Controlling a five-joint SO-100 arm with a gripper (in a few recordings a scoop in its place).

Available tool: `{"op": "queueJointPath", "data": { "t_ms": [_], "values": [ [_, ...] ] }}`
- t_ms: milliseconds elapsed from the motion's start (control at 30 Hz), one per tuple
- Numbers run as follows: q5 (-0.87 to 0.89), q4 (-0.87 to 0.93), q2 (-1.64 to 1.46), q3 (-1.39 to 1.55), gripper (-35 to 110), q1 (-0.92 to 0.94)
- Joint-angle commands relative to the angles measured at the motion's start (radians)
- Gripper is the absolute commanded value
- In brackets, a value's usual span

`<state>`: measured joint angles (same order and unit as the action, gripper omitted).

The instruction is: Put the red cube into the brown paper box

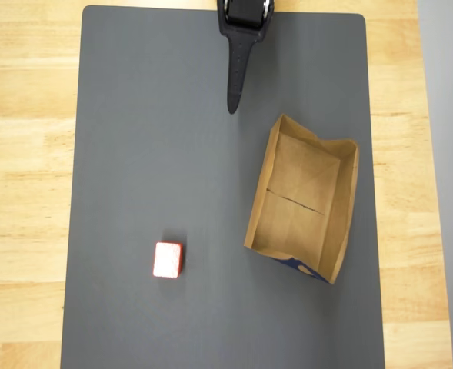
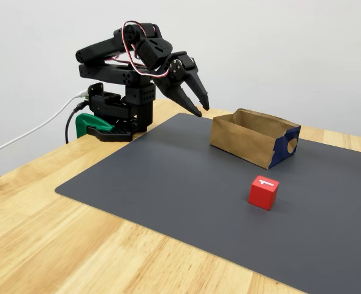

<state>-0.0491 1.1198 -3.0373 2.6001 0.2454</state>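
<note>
Starting with the biggest thing, you have a wooden table carrying a dark grey mat, and everything that matters sits on that mat. The black arm is folded back over its base at the mat's far edge, well apart from both task objects.

The brown paper box lies open-topped on the right side of the overhead view, turned slightly askew, its creased bottom bare and nothing inside it. A dark blue patch shows on its near end in the fixed view.

The gripper hangs above the mat edge pointing downward, with its fingers parted a little at the tips and nothing between them.

The red cube rests alone on the mat, lower left of the box in the overhead view and well apart from it; in the fixed view its top face shows a white "1".

The step in hand looks like the reach, so nothing of the task is done yet. To do it well, open wider before you descend, since the present gap seems too narrow for the cube. Come down from above rather than sweeping in low, square the fingers to two opposite faces, and close gently; a small cube on a smooth mat will likely skid if one finger touches first.
</note>
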Motion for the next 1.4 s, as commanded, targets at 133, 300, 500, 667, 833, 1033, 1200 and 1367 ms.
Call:
{"op": "queueJointPath", "data": {
  "t_ms": [133,300,500,667,833,1033,1200,1367],
  "values": [
    [-0.028,0.074,0.314,-0.319,14,0.061],
    [-0.063,0.028,0.588,-0.505,17,0.137],
    [-0.141,-0.014,0.881,-0.699,18,0.198],
    [-0.187,-0.002,1.126,-0.891,18,0.230],
    [-0.258,-0.014,1.338,-1.034,22,0.255],
    [-0.295,-0.060,1.540,-1.169,26,0.273],
    [-0.295,-0.091,1.690,-1.285,26,0.278],
    [-0.273,-0.089,1.795,-1.361,27,0.261]
  ]
}}
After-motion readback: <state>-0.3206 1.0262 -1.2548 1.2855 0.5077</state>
